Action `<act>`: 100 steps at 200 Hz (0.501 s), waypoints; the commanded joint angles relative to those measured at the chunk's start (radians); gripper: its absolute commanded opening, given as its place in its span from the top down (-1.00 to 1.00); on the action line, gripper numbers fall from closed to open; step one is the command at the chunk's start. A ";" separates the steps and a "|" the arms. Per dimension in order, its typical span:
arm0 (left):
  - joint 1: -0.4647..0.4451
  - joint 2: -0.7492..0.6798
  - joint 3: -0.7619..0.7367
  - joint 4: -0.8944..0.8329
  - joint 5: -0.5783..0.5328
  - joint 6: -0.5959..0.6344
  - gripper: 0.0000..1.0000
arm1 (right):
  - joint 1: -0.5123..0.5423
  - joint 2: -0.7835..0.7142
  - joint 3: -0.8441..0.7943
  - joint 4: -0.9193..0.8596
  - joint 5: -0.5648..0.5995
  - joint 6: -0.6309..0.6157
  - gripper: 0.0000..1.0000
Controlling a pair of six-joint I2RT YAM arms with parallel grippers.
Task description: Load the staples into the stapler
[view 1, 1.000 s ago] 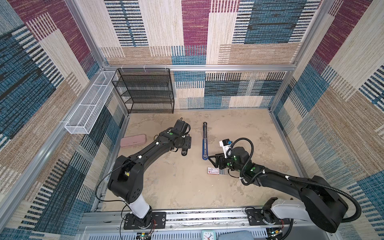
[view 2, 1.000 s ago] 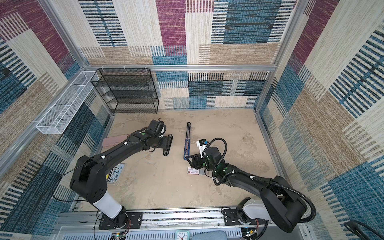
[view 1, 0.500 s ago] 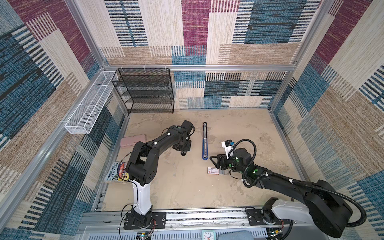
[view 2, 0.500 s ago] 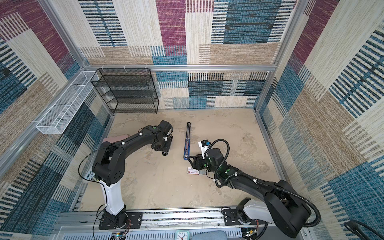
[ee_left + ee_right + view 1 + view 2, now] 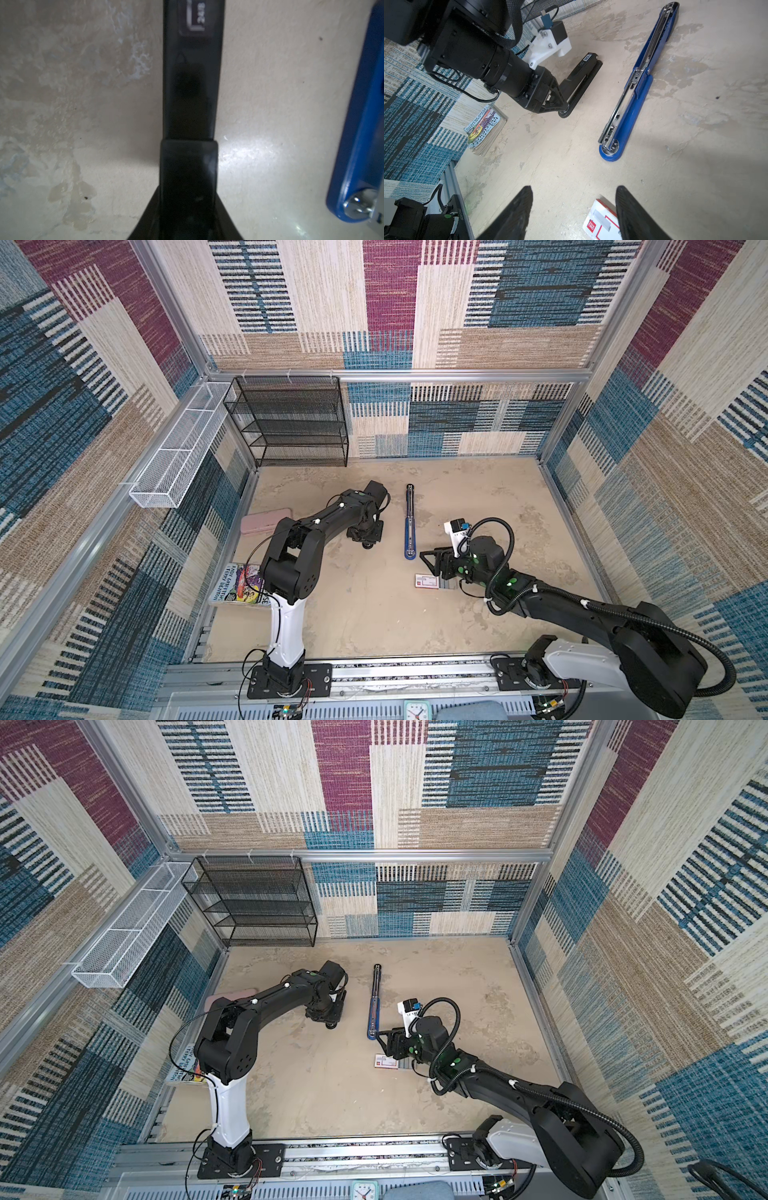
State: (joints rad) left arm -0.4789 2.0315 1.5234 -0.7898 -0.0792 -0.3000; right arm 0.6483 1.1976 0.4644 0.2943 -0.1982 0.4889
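Stapler (image 5: 410,531) unmoved; L hand (image 5: 588,62) narrower

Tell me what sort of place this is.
Most likely a robot test cell, not a real office: two arms bolted to a front rail, an aluminium frame lined with patterned fabric walls, and desk props such as a blue stapler laid out between them.

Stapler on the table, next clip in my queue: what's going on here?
The blue stapler lies opened out flat on the table, metal rail exposed. The right gripper hovers open over the white staple box, holding nothing. The left gripper sits low beside the stapler, fingers close together; whether it grips anything is unclear.
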 commanded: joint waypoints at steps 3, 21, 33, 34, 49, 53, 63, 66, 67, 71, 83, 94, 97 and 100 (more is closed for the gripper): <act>0.016 0.010 0.031 -0.018 -0.016 0.028 0.97 | -0.001 0.000 0.010 0.012 0.008 0.007 -0.35; 0.029 0.026 0.073 -0.029 -0.025 0.043 0.96 | -0.001 0.003 0.011 0.014 0.007 0.011 -0.35; 0.038 0.042 0.104 -0.039 -0.037 0.056 0.96 | -0.001 0.001 0.013 0.011 0.008 0.011 -0.34; 0.038 0.044 0.107 -0.040 -0.039 0.058 0.96 | -0.001 0.001 0.013 0.011 0.008 0.011 -0.34; 0.048 0.065 0.146 -0.053 -0.047 0.075 0.85 | 0.000 -0.004 0.014 0.004 0.012 0.011 -0.34; 0.052 0.071 0.157 -0.056 -0.053 0.079 0.81 | -0.001 -0.006 0.014 0.002 0.013 0.011 -0.35; 0.058 0.085 0.183 -0.066 -0.065 0.089 0.71 | -0.001 -0.011 0.014 -0.006 0.017 0.009 -0.35; 0.061 0.088 0.189 -0.068 -0.067 0.091 0.65 | -0.001 -0.014 0.014 -0.008 0.018 0.009 -0.34; 0.061 0.089 0.191 -0.069 -0.068 0.092 0.63 | -0.001 -0.014 0.014 -0.009 0.019 0.009 -0.34; 0.063 0.094 0.199 -0.072 -0.073 0.094 0.53 | -0.001 -0.017 0.014 -0.012 0.020 0.008 -0.35; 0.069 0.099 0.216 -0.085 -0.083 0.095 0.22 | -0.001 -0.026 0.015 -0.020 0.026 0.007 -0.35; 0.069 0.092 0.220 -0.094 -0.095 0.086 0.02 | -0.001 -0.036 0.014 -0.027 0.031 0.005 -0.35; 0.068 0.086 0.217 -0.094 -0.093 0.083 -0.03 | -0.001 -0.039 0.014 -0.031 0.032 0.005 -0.35; 0.068 0.079 0.213 -0.092 -0.091 0.080 -0.06 | -0.002 -0.042 0.013 -0.031 0.034 0.005 -0.35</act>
State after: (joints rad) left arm -0.4133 2.1288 1.7290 -0.8467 -0.1322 -0.2329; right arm 0.6479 1.1740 0.4713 0.2779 -0.1894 0.4957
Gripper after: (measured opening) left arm 0.469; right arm 0.672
